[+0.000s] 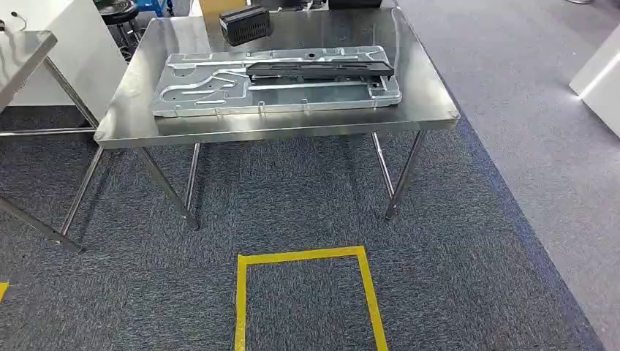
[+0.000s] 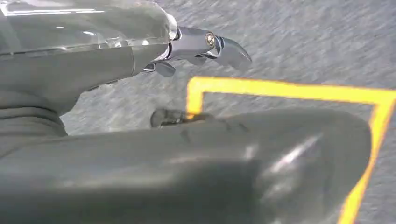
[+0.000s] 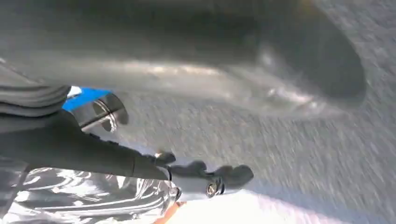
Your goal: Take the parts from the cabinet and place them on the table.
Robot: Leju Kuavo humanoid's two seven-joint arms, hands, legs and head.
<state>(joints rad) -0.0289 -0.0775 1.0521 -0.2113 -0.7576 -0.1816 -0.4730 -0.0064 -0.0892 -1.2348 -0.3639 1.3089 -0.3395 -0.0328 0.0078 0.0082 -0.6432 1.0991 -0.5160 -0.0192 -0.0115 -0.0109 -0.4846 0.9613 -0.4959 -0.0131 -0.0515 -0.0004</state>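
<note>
Large stamped grey sheet-metal panel [image 1: 274, 82] on steel table [image 1: 428, 95]: stiff, slick, sharp-edged; grip the long edges. Left hand [image 2: 140, 51] and right hand [image 3: 154, 172]: fingers open, nothing held.

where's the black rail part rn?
Head view: the black rail lies on the metal panel on the steel table, toward the panel's right half, with a black box behind it near the table's far edge.

Long part [image 1: 322, 69] atop panel [image 1: 274, 82] on table [image 1: 428, 102]
</note>
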